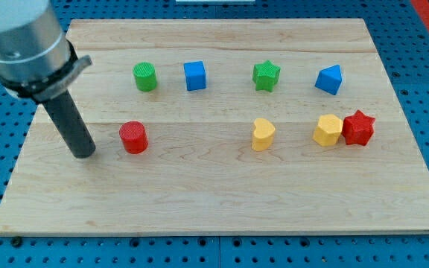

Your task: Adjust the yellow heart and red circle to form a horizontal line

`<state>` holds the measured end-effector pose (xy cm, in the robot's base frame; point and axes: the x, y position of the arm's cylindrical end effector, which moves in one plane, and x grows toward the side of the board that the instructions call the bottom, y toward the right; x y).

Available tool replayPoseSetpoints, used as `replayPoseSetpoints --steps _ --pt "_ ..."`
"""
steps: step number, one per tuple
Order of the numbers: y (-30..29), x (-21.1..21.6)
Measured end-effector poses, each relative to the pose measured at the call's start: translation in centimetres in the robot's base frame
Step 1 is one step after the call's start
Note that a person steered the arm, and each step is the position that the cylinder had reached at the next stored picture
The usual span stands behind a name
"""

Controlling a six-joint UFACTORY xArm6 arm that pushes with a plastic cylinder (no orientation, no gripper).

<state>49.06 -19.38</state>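
Rod with my tip stands on the wooden board at the view's left; it holds nothing and is just beside the red circle, to its left, maybe not touching it. Yellow heart lies well apart to the right, at nearly the same height. Further right a yellow hexagon-like block touches a red star. Above is a row: green cylinder, blue cube, green star, blue block.

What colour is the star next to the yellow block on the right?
Red. The red star touches the yellow block at the view's right, seen in the camera view.
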Motion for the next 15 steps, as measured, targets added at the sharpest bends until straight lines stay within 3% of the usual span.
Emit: replayPoseSetpoints --steps 2,4,5,6,7,8,9,10,11,13,14,15 --pt "7.0 0.4" --pt "14.7 3.5" --pt "22.3 2.9" --pt "24.7 0.8" --pt "25.0 -0.1" --pt "22.3 2.4" --pt "11.4 3.6" --pt "4.9 1.1" --pt "12.6 0.0" --pt "14.0 -1.0" --pt "13.1 1.6" --pt "16.0 2.4"
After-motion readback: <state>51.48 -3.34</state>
